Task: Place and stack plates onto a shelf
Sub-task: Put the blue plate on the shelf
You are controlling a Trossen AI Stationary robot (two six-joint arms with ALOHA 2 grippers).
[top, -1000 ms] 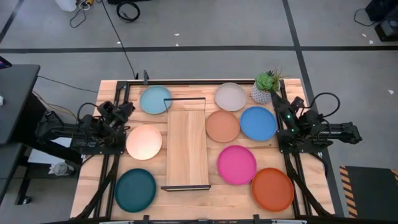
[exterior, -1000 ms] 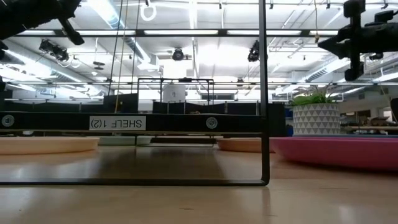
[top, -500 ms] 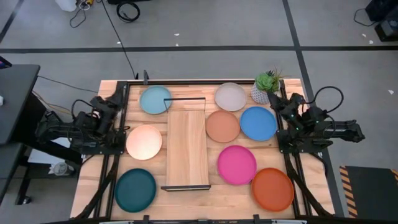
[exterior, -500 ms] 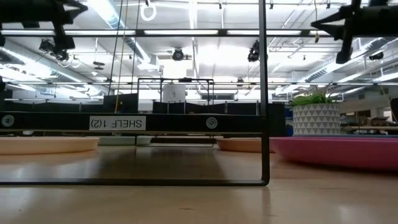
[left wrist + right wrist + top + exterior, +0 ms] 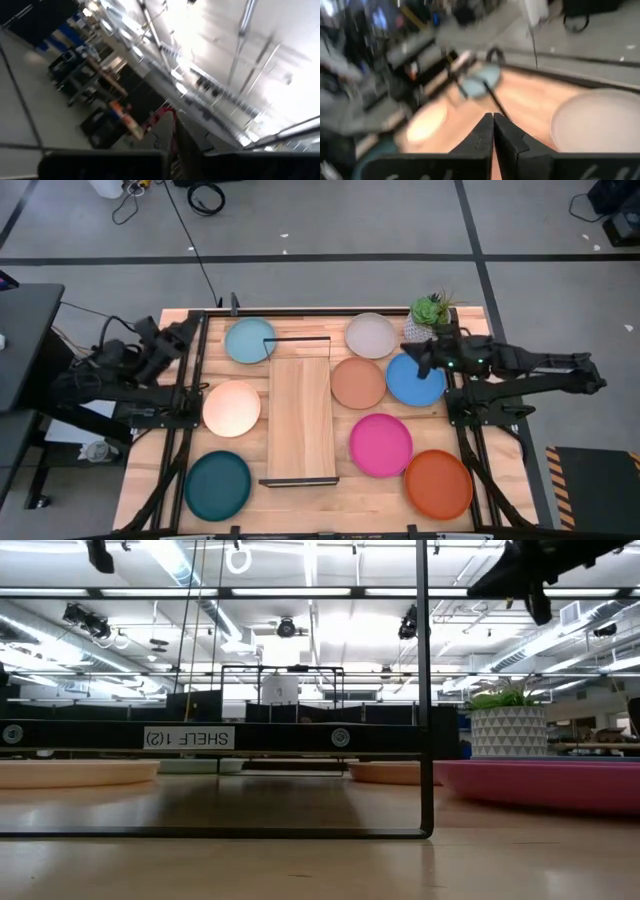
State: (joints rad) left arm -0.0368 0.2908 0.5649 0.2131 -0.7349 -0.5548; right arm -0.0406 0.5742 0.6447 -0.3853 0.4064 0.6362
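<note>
**Right gripper over the blue plate, shelf to its left**

Fingers of the right gripper (image 5: 412, 357) are pressed together, as the right wrist view shows, and hold nothing. The gripper hangs above the table at the left rim of the blue plate (image 5: 415, 378), with the grey-white plate (image 5: 371, 335) just beyond it toward the far edge and the tan plate (image 5: 358, 383) just to its left. The plant (image 5: 428, 318) stands close by on the far side.

From there the shelf (image 5: 301, 418) lies further left, past the tan plate. Its long axis runs near to far, and its board is bare, so no plate is stacked yet. The magenta plate (image 5: 380, 444) and orange plate (image 5: 438, 483) sit nearer on the right side.

The left gripper (image 5: 180, 335) is pulled back at the table's left edge, near the light blue plate (image 5: 249, 340); whether its fingers are parted I cannot tell. The peach plate (image 5: 232, 407) and teal plate (image 5: 217, 484) lie on its side of the shelf.

My judgement: the right arm is the nearer one for blue, tan or grey-white, and any of them must travel leftward onto the board.
</note>
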